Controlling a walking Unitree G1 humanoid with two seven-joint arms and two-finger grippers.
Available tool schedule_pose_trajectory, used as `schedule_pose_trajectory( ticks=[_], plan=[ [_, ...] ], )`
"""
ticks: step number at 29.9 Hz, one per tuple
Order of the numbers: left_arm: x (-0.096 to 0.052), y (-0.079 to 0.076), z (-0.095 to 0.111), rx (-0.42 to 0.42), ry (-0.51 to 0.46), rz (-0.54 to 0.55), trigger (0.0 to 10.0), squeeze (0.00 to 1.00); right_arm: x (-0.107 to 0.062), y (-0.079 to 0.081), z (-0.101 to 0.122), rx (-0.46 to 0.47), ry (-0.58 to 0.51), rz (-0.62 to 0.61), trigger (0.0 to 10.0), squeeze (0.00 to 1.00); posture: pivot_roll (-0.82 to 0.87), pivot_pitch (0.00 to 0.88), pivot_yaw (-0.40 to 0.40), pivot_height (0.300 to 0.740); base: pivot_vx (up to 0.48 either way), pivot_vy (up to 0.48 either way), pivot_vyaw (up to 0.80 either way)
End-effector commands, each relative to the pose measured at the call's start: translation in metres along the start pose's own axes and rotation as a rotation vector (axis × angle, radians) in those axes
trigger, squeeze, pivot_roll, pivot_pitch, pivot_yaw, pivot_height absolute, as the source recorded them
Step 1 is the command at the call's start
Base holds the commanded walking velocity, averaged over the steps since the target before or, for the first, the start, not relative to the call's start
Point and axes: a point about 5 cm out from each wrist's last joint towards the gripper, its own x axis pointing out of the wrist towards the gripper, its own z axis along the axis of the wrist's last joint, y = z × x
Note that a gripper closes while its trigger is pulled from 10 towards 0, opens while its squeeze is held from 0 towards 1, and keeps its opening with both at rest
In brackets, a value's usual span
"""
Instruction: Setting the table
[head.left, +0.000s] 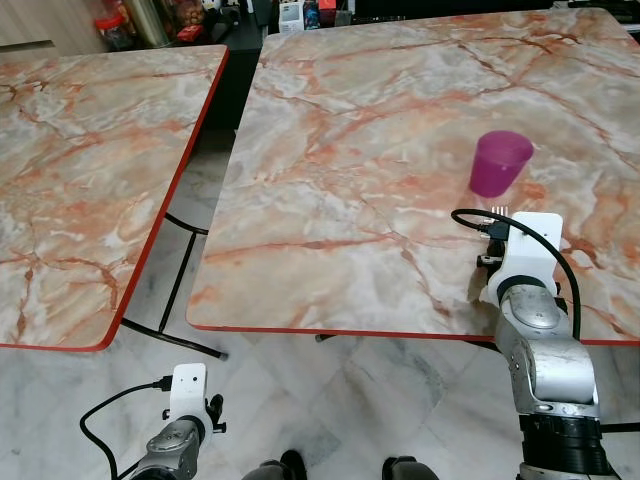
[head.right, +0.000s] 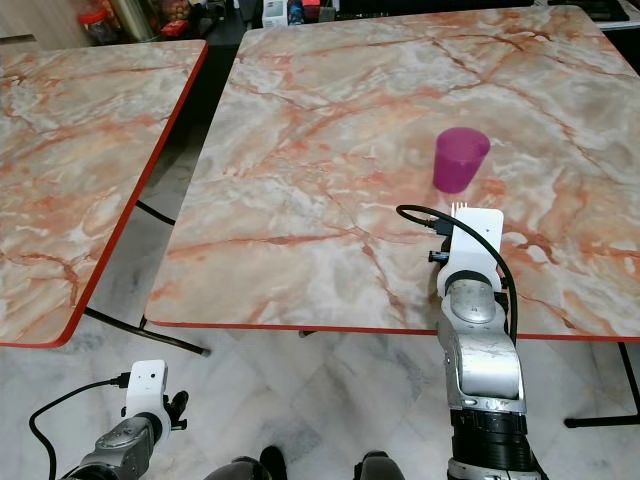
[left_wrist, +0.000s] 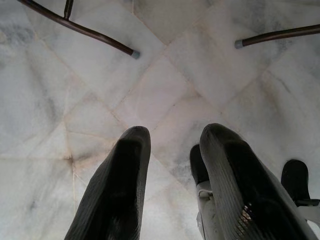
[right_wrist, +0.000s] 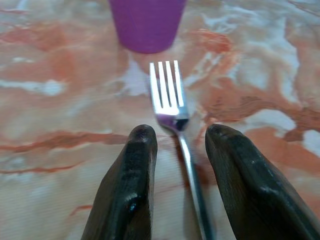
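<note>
Lying flat on the marble-patterned table (head.left: 380, 130), a silver fork (right_wrist: 172, 107) has four straight shiny tines and a slim handle that runs back between the fingers (right_wrist: 127, 195) of the right gripper (right_wrist: 177, 145). Those two black fingers stand apart, one on each side of the handle, and the wrist view does not let me tell whether they touch it. The tines point at a purple cup (head.left: 499, 163), which stands upright on the table just beyond the fork tips; the cup is translucent plastic, wider at the rim than at the base. In the head views the right arm reaches over the table's near red edge, and only the tine tips (head.left: 499, 210) peek past its white wrist housing. A second table (head.left: 90, 150) of the same pattern stands to the left, apart from the first. The left gripper (left_wrist: 172, 145) hangs low over the pale tiled floor (left_wrist: 170, 85), its fingers apart and holding nothing.
</note>
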Motion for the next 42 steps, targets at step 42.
schedule_pose_trajectory(
  ticks=[42],
  plan=[
    [-0.005, 0.011, -0.017, -0.007, 0.056, 0.023, 10.0, 0.0, -0.003, -0.01, -0.015, 0.023, 0.063, -0.066, 10.0, 0.0, -0.16, 0.172, 0.118, 0.74, 0.0, 0.0, 0.0]
  ],
)
